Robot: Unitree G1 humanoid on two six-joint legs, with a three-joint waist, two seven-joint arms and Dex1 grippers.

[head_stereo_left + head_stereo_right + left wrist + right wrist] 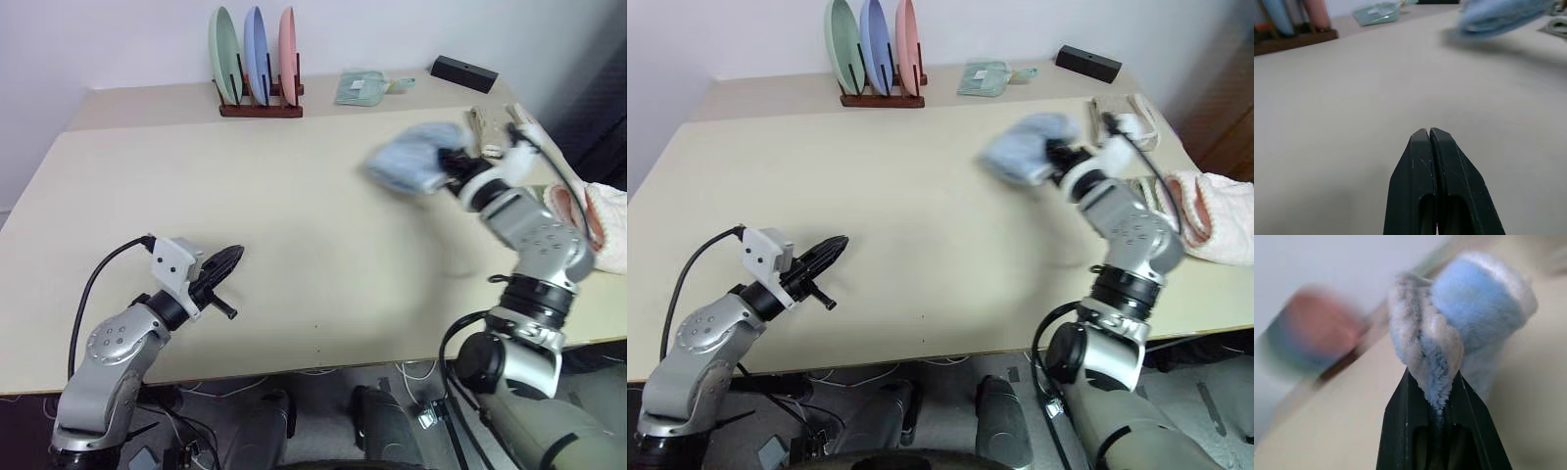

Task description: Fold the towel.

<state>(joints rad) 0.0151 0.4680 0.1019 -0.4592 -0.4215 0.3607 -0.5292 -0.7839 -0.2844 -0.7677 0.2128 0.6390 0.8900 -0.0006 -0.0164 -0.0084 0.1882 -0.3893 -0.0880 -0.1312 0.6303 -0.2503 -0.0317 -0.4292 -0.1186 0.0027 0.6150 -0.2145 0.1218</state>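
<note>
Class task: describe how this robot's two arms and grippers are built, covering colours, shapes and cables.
Both arms are silver-grey metal with rounded joint housings and black rings. A white boxy module sits at each wrist, with a black cable looping back along the arm. The left gripper and right gripper each have two black, tapering fingers.

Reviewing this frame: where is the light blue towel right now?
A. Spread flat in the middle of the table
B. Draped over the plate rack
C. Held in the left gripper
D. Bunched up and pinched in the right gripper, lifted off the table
D. The right gripper is shut on a fold of the towel, which hangs bunched above the table, while the left gripper is shut on nothing.
</note>
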